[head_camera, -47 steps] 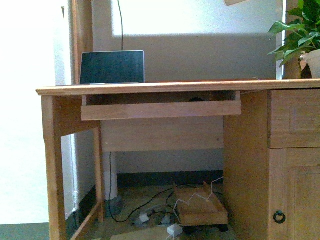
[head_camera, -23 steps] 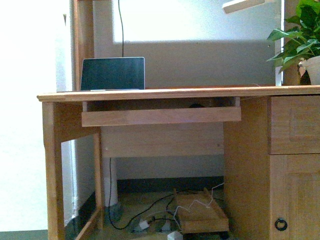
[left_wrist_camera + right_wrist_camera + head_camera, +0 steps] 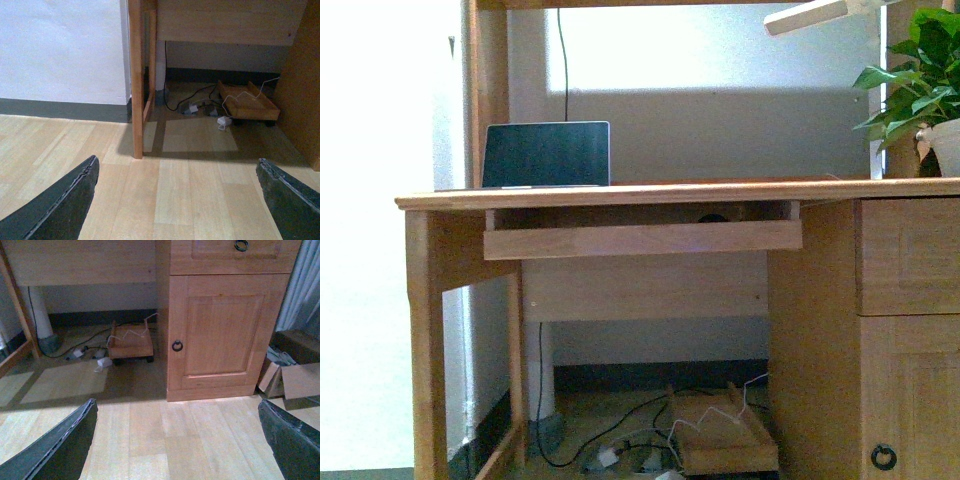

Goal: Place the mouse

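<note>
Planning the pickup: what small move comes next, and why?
Probably raise the right gripper toward the pull-out tray: it and the left gripper hang open, empty, near the floor, while a dark dome, likely the mouse, peeks over its front.

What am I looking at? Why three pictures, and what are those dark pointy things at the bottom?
A robot with two arms took these. One camera on its body faces a wooden desk with a laptop and a plant on top. A small dark bump peeking over the pull-out shelf may be the mouse. Two wrist cameras look down at the floor. The dark things are fingers of its left hand and right hand, both open, holding nothing.
</note>
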`<state>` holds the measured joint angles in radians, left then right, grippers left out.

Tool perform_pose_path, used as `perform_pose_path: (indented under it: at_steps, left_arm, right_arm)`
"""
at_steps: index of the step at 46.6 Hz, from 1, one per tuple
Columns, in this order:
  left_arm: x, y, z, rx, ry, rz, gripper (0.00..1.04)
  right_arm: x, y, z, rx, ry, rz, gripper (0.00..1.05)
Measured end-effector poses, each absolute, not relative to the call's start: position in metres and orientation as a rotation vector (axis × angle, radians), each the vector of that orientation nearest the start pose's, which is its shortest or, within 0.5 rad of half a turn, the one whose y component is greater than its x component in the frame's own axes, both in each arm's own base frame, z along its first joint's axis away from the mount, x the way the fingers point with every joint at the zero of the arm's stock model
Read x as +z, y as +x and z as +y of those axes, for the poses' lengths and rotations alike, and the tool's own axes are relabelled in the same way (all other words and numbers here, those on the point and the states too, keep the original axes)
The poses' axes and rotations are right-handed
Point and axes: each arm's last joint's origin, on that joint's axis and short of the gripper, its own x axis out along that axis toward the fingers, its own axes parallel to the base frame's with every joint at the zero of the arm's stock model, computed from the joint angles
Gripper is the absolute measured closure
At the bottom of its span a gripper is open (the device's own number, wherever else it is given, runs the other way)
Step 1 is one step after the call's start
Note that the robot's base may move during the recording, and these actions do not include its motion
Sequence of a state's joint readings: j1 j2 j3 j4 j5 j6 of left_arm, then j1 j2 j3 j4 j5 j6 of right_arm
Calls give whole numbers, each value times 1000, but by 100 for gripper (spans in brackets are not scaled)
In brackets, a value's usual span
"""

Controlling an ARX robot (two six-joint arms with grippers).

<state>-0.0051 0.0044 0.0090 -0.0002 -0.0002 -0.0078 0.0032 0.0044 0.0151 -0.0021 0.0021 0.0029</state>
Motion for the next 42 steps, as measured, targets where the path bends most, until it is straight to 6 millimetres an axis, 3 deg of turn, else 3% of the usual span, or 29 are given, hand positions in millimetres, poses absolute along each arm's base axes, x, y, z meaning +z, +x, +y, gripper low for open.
perform_pose_path:
  at_steps: [42]
  left_arm:
    - [166, 97, -1, -5, -8, -4, 8]
  right_arm:
    - [168, 97, 0, 3, 3, -9, 7]
